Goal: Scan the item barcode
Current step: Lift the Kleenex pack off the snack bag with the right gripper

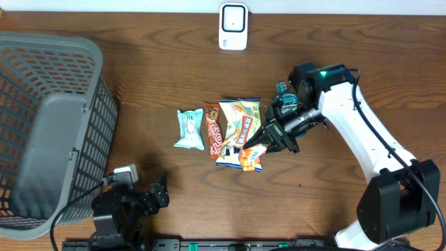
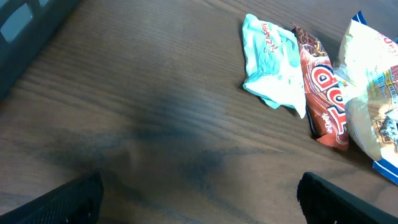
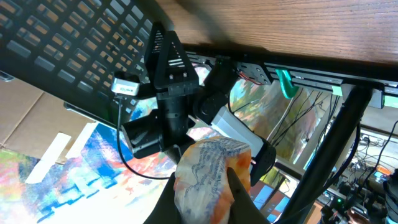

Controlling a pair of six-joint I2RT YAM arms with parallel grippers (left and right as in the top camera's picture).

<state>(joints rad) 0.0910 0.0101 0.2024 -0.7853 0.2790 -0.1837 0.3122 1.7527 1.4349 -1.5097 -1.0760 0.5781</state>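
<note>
Reaching in from the desk's right side with its wrist rolled over, the right gripper (image 1: pixel 258 146) pinches an orange-and-white snack packet (image 3: pixel 210 174) above the mid-desk row of snack packets (image 1: pixel 216 129). The left gripper (image 2: pixel 202 208) sits spread wide near the front edge. A grey mesh basket (image 1: pixel 97 118) stands at the left edge.

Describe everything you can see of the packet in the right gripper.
The packet is a small crinkled pouch, film by its look, white with grey print and orange patches. The right gripper is shut on it, dark fingers pinching two sides. Overhead, it shows at the near edge of the snack pile; it is lifted clear of the pile.
</note>
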